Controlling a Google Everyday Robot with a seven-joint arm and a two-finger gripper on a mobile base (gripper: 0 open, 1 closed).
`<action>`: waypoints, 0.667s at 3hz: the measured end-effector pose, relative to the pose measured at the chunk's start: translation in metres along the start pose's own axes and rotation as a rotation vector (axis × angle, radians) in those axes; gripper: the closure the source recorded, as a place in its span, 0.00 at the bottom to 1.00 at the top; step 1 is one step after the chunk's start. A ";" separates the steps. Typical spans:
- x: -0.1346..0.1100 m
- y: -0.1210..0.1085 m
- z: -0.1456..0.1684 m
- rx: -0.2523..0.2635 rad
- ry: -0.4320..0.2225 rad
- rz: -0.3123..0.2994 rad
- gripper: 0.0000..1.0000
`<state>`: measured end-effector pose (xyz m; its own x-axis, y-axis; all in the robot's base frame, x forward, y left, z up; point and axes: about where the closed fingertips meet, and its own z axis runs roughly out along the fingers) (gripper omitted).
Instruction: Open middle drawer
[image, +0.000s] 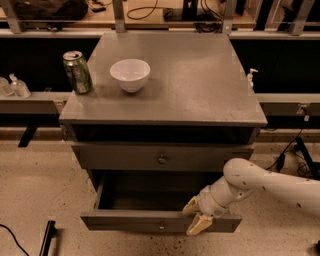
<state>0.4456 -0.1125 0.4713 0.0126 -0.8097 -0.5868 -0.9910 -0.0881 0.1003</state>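
This is looking like a robotics lab or test workshop, not a home. A white robot arm (270, 182) is reaching in from the right edge, its gripper (196, 216) sitting at the front of the pulled-out middle drawer (125, 221), low in the frame. Loose cables (206, 25) are lying on a bench along the top, between metal frame posts (118, 15). A speckled hard floor (35, 180) is showing at lower left, and pump bottles (15, 86) are standing on a ledge at the left edge.

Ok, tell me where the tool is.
Lower right of the view: the tool is at the front edge of the open middle drawer, right of its knob.
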 end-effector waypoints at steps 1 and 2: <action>0.001 -0.001 0.003 -0.003 0.001 0.002 0.19; 0.001 0.000 0.005 -0.007 0.000 0.001 0.00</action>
<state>0.4448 -0.1104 0.4672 0.0114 -0.8098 -0.5866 -0.9901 -0.0912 0.1067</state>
